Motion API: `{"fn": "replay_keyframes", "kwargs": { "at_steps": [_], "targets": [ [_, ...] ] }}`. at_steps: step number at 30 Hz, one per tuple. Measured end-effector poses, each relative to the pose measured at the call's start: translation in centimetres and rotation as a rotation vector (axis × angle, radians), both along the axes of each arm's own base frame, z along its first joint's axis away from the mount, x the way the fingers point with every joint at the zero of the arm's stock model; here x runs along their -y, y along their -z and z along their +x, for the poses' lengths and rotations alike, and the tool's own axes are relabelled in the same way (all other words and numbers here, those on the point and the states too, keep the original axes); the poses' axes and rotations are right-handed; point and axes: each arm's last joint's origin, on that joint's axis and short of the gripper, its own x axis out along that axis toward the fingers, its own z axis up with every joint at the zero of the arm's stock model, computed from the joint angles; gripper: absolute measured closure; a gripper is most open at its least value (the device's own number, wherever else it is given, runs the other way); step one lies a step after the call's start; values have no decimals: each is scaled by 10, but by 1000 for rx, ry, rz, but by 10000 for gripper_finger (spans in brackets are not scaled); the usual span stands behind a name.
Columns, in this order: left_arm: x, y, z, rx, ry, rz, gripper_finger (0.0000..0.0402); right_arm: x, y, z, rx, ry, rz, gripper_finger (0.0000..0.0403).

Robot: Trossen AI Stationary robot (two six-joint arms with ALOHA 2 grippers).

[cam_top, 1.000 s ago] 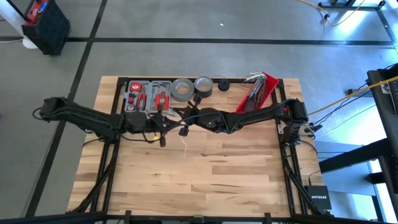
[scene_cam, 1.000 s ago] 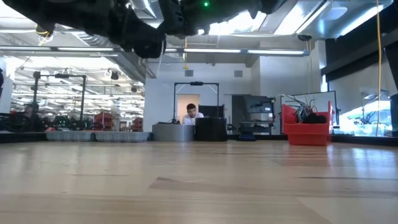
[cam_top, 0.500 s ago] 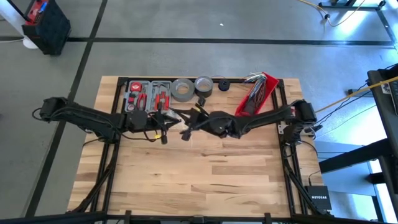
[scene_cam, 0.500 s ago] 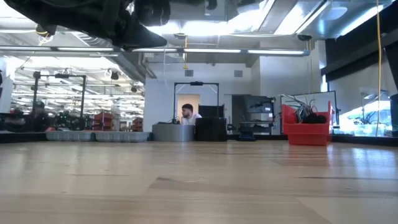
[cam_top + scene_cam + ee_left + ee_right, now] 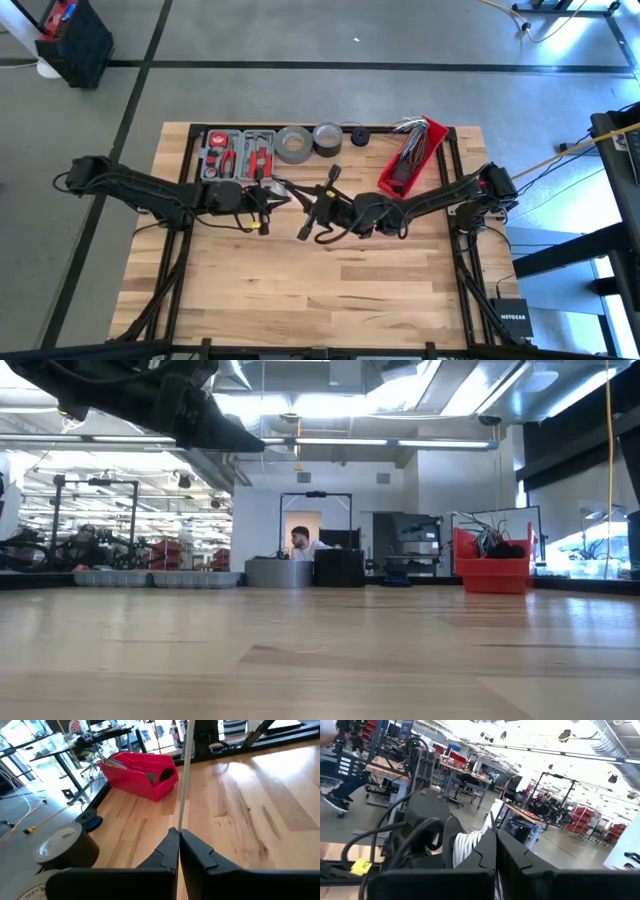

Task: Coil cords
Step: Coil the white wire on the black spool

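Thin white cord (image 5: 183, 775) is pinched in the left gripper (image 5: 178, 836), whose dark fingers are closed tight on it, and it runs taut away toward the right arm. Right gripper (image 5: 495, 845) has its fingers pressed together too, with white coils (image 5: 466, 845) bunched right at them; can't tell if it actually holds any. Both hang mid-table over the light wooden butcher-block tabletop (image 5: 330, 280). Further back: grey duct tape rolls (image 5: 294, 144), a red plastic bin (image 5: 412, 152) of wires, an open tool case (image 5: 238, 153). Beyond, a person (image 5: 303, 544) sits in the workshop, mostly hidden.
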Motion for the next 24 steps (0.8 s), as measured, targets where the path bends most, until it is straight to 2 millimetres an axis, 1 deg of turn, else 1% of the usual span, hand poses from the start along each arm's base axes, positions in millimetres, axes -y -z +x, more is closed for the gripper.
{"fn": "replay_keyframes", "kwargs": {
  "at_steps": [5,10,12,15,20,24],
  "targets": [
    [-1,2,-3,-54,-19,72,398,0,1,0,-12,0,-4,397],
    [-7,2,-13,-147,-176,217,398,-1,4,1,-58,6,-30,397],
    [-8,-4,-20,-153,-213,246,398,-1,5,1,-65,4,-32,397],
    [-9,-14,-34,-131,-231,246,398,-1,6,1,-91,-2,-40,397],
    [-11,-34,-61,-51,-251,222,398,-1,10,2,-162,-64,-71,397],
    [-12,-48,-78,42,-266,191,398,7,18,5,-236,-127,-92,397]
  ]
}}
